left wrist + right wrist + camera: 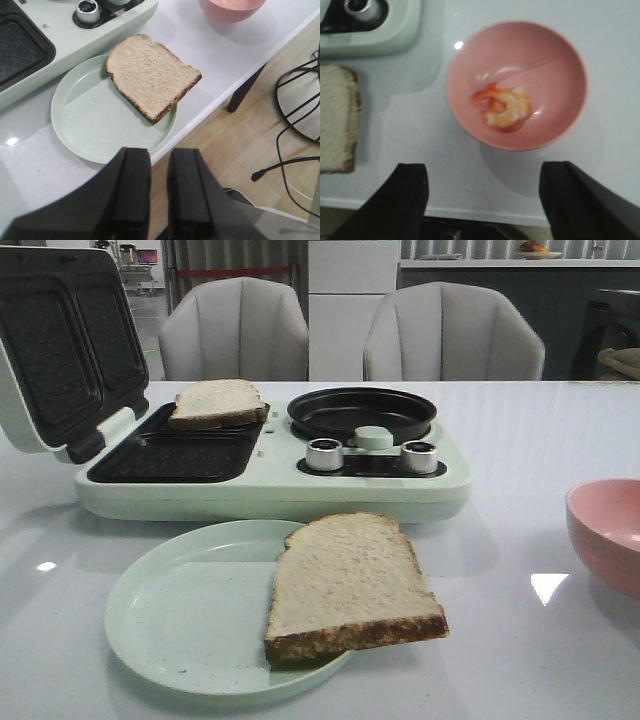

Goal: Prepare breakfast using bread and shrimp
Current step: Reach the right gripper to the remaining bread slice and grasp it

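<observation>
From my seat I see a glossy white desk [520,430] with bright ceiling light glinting off its top. Beyond its far edge stand two pale upholstered chairs [236,330], side by side, and between them a white cabinet [352,300]. Past the desk's near edge my left wrist camera shows a light wood floor [235,145], a dark desk leg [246,90] and black cables [295,105].

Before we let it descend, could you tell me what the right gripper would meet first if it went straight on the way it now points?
Most likely the pink bowl: the open right gripper looks down toward it, with the shrimp inside. Depth is unclear, so the bowl's near rim might come first.
</observation>
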